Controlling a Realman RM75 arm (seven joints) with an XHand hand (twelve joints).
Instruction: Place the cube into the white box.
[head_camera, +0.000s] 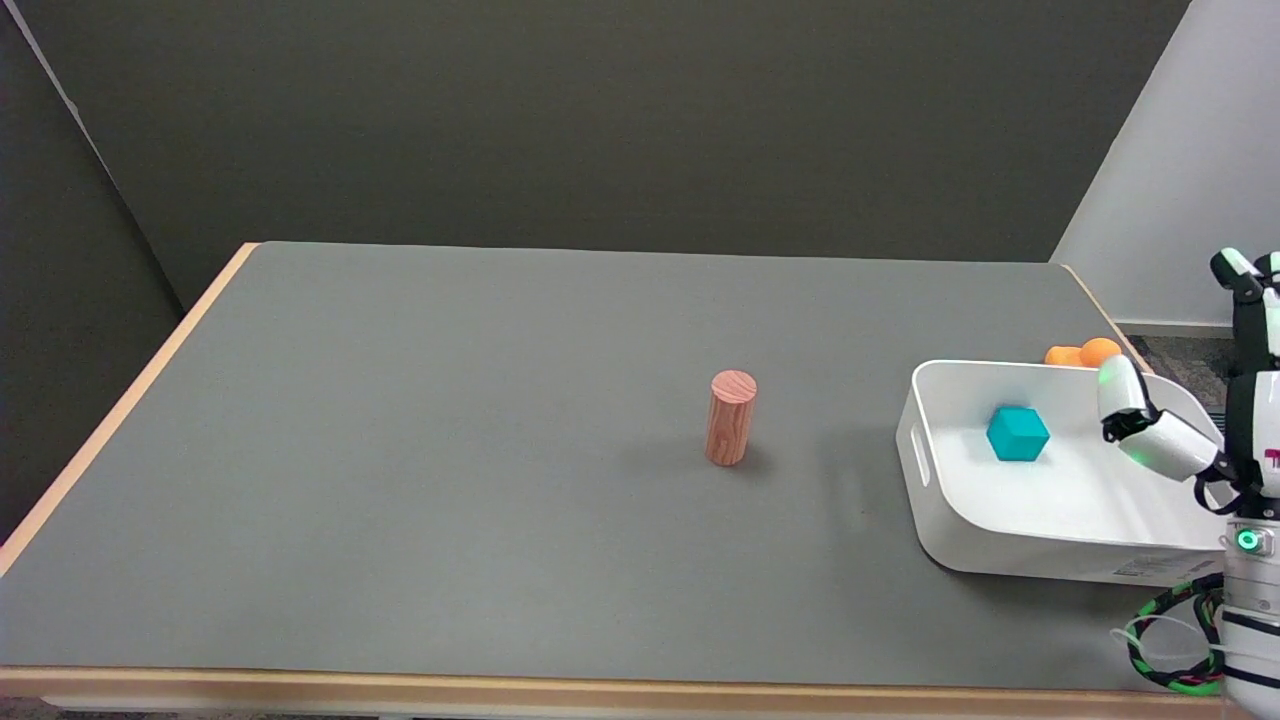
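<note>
Cube: teal (1018, 433), resting on the floor of the white box, toward the far side, one corner turned to the camera, touching no wall.
White box: (960, 545) at the table's right side, rounded corners, slot handle in its left wall, a small label on the near wall at the right.
Right hand: (1205, 400) at the picture's right edge, raised over the box's right end, partly cut off by the frame.
Hand state: released, fingers spread, nothing held; one finger (1130, 405) reaching left above the box interior, others pointing up at the frame edge, clear of the cube.
Arm: white wrist with a green light ring low at the right edge, black-and-green braided cable (1165, 640) looped beside it.
Wooden cylinder: (731, 418) upright near the table's middle, well apart from the box, to its left.
Orange objects: (1084, 353) just behind the box's far rim, partly hidden; shape hard to tell.
Table: grey top (450, 450), pale wood edging.
</note>
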